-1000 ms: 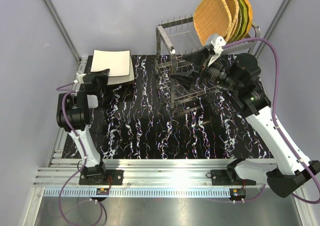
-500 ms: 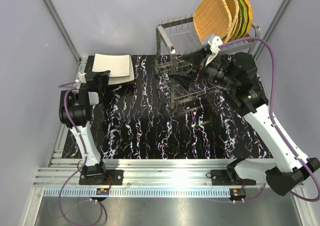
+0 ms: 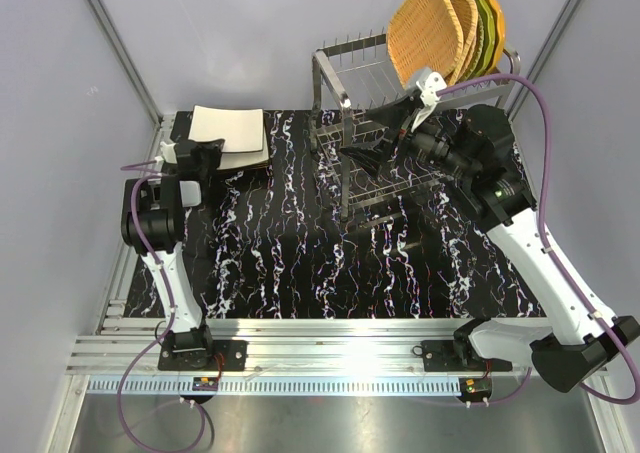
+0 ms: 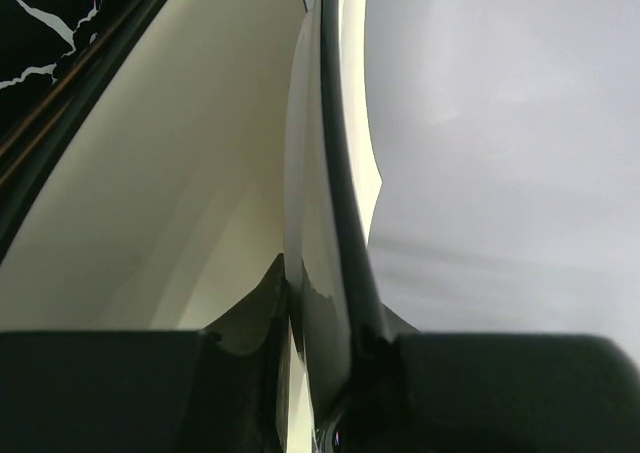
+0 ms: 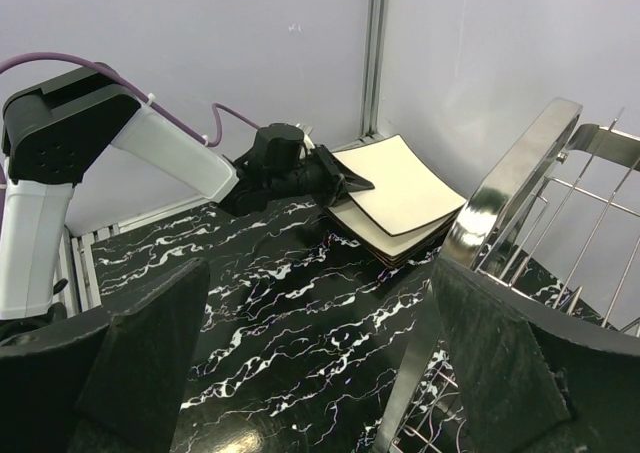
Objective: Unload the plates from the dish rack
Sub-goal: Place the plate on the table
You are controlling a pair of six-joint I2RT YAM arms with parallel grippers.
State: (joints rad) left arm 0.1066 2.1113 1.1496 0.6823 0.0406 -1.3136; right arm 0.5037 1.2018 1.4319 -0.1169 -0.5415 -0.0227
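Observation:
My left gripper (image 3: 208, 151) is shut on the near rim of a square cream plate (image 3: 230, 125), holding it just over a stack of square plates (image 3: 245, 156) at the far left. In the left wrist view the dark plate rim (image 4: 332, 173) runs between my fingers (image 4: 330, 373), with the cream plate below (image 4: 170, 183) behind it. The dish rack (image 3: 346, 153) stands at the far right with woven orange-tan plates (image 3: 428, 33) and a green one (image 3: 490, 23) upright on its top tier. My right gripper (image 3: 372, 151) is open and empty by the rack's front (image 5: 320, 373).
The right wrist view shows the rack's silver tube frame (image 5: 505, 193) close on the right, the cream stack (image 5: 400, 198) and the left gripper (image 5: 320, 178) beyond. The black marbled tabletop (image 3: 300, 243) lies between the arms. Purple cables (image 3: 540, 123) trail from both arms.
The left arm has come down a little and moved slightly to the right, carrying the cream plate over the stack. The right gripper has shifted slightly towards the rack and stays open.

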